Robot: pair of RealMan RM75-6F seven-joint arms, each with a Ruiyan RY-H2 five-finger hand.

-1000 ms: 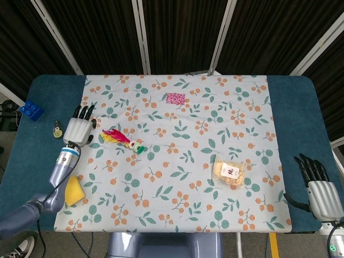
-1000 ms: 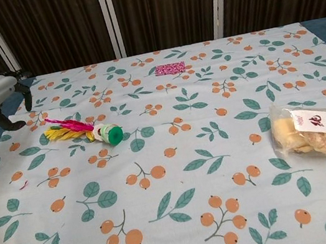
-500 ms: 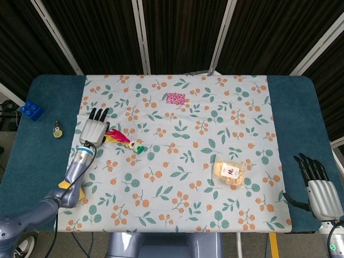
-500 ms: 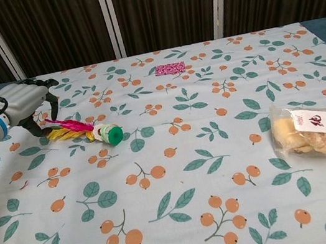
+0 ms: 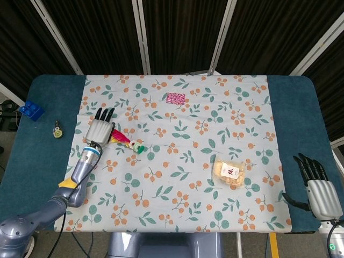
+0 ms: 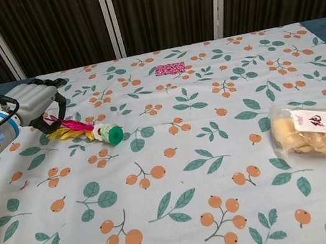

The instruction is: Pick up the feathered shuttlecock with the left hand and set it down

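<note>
From up top, your left hand (image 5: 100, 129) is covering the feather end of the feathered shuttlecock (image 5: 127, 141), so you're only seeing part of the pink and yellow plume there. The chest view is giving you the better angle: the left hand (image 6: 32, 103) is hovering over the feather tips, fingers curled downward with a gap between them and the thumb, and it's gripping nothing. Whether the fingertips are actually brushing the feathers, I can't tell. The shuttlecock (image 6: 85, 130) is lying on its side on the floral tablecloth (image 6: 179, 176), green-and-white base pointing away from the hand.

Your right hand (image 5: 317, 185) is only showing up in the head view, hovering over the table's near right corner, fingers straight and spread, holding nothing. The snack bag (image 5: 228, 172) is sitting well apart from everything.
</note>
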